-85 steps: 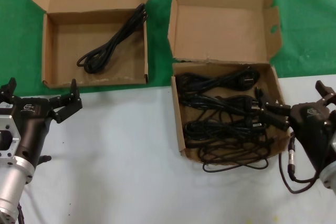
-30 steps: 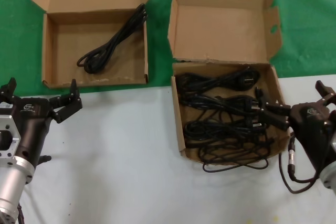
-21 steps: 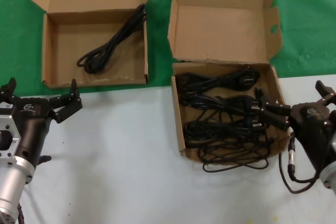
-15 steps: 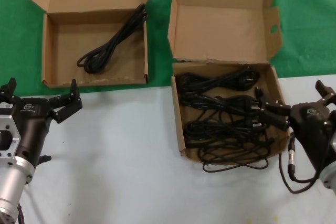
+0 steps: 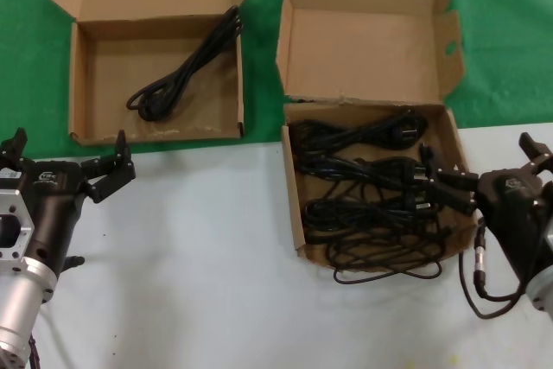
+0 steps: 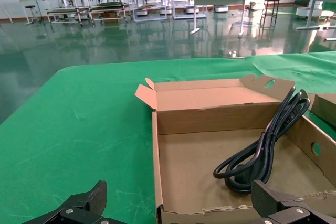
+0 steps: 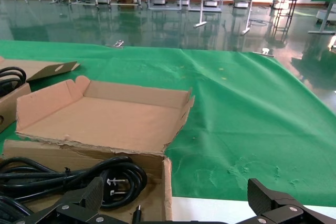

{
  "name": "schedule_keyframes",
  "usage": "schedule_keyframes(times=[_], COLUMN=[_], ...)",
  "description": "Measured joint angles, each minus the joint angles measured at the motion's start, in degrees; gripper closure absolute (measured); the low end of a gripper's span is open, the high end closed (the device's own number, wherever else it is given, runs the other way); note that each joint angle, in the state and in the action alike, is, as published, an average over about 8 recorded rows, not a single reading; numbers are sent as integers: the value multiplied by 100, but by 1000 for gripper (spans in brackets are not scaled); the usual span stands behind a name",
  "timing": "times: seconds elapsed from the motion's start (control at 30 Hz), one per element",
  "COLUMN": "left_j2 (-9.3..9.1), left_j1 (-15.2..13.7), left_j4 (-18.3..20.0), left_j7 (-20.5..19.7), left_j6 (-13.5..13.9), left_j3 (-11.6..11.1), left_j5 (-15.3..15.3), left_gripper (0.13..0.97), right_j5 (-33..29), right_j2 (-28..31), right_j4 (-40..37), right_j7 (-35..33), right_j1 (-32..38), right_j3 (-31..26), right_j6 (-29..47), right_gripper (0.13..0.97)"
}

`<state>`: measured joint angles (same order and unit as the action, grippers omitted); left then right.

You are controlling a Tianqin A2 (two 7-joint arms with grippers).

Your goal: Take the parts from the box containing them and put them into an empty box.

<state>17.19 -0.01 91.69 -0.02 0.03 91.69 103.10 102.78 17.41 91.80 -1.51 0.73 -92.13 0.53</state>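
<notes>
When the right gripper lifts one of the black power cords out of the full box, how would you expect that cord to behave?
Probably floppy: the power cords lie in loose coils, so one would likely sag and trail. They overlap in the full box, so a lifted cord may drag neighbours; one loop already hangs over the front edge. The right gripper, open beside them, would likely hold better at a moulded plug.

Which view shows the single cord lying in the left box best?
The left wrist view: the cord lies at the right side of the box, its bundled loops and the end leaning on the box wall plain. The head view shows the whole cord from above, but small. The right wrist view catches only a sliver at its edge.
</notes>
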Motion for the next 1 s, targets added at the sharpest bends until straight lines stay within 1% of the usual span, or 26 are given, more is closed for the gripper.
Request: schedule_keyframes(times=[1.0], left_j2=[0], left_j1=[0], left_j4=[0], left_j7=[0], left_j6=[0], left_j3=[0], left_j5=[0], left_gripper=[132], right_j5=[0], right_j2=[0], right_j4=[0], right_j7=[0], right_j1=[0], right_j3=[0], right_j6=[0], right_gripper=[129])
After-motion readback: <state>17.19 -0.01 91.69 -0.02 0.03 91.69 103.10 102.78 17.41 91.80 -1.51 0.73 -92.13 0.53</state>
